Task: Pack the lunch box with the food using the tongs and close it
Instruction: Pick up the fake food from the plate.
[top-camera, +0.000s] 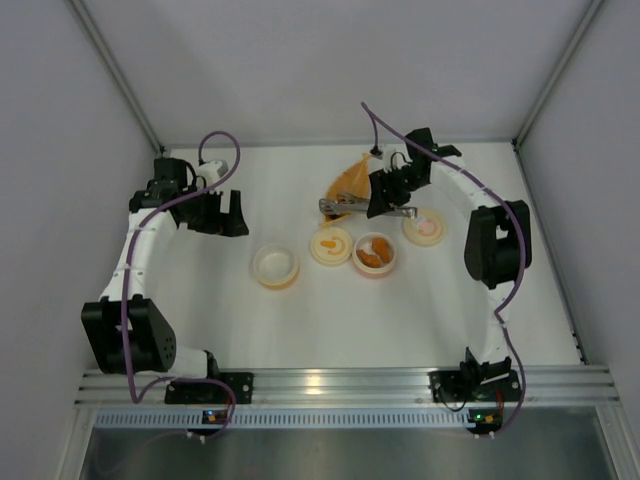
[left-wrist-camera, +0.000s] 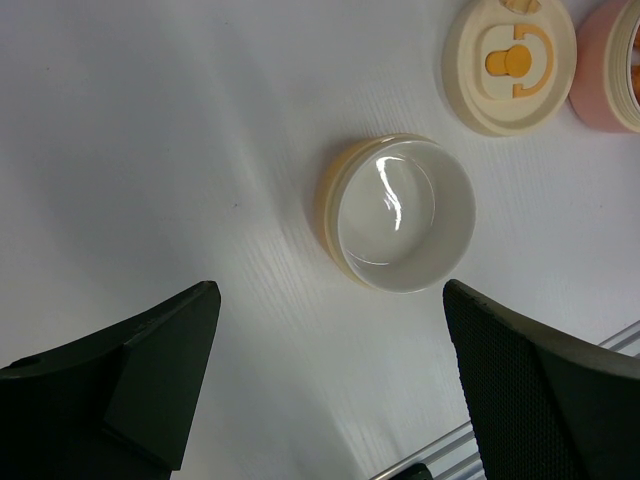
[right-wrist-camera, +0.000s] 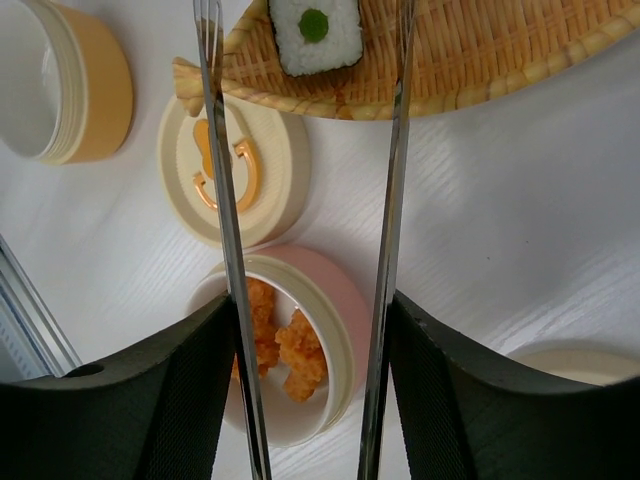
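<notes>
Right gripper (right-wrist-camera: 312, 320): jaws partly closed, one finger pressing outside each arm of the slim grey metal V-shaped tongs (right-wrist-camera: 225, 200), so a squeeze would pinch their tips. Directly below it: pink round bowl (right-wrist-camera: 345, 300), holding orange fried pieces (right-wrist-camera: 300, 360). Ahead, to one side: cream lid with orange handle (right-wrist-camera: 270, 190), off for loading. Farthest ahead, between the tong tips: white rice block with green patch (right-wrist-camera: 314, 35), ungripped on the woven orange leaf-shaped tray (right-wrist-camera: 480, 60). Left gripper (left-wrist-camera: 328, 290): spread wide, empty, off to one side of an empty cream bowl (left-wrist-camera: 400, 215).

Tongs (right-wrist-camera: 230, 250) shiny metal; tray (right-wrist-camera: 480, 50) woven wicker; bowl (left-wrist-camera: 405, 215) glossy plastic; table (left-wrist-camera: 150, 130) matt w/ fine grain.
</notes>
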